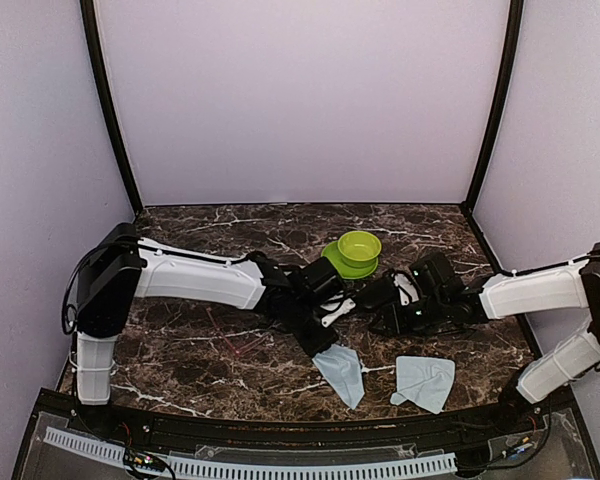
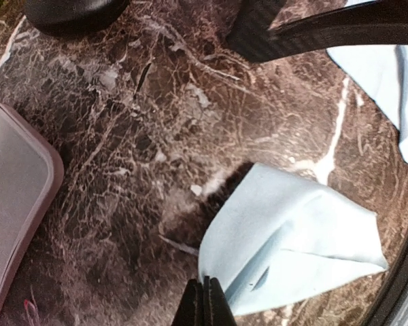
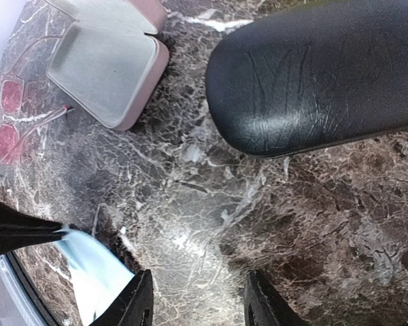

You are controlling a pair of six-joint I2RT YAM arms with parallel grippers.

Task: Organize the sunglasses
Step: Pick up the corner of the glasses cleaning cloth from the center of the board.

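The near blue cloth [image 1: 340, 374] is sitting pinched in the left gripper's [image 2: 205, 291] clenched jaws, the right gripper's [image 3: 198, 285] are gaping empty, and the red-pink sunglasses [image 3: 11, 95] are seemingly awaiting sorting.

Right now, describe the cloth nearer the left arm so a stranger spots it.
On the marble table, find two pale blue cloths near the front edge. It is the left cloth, long and narrow, its top corner pinched by the left gripper; the right cloth lies loose and squarish.
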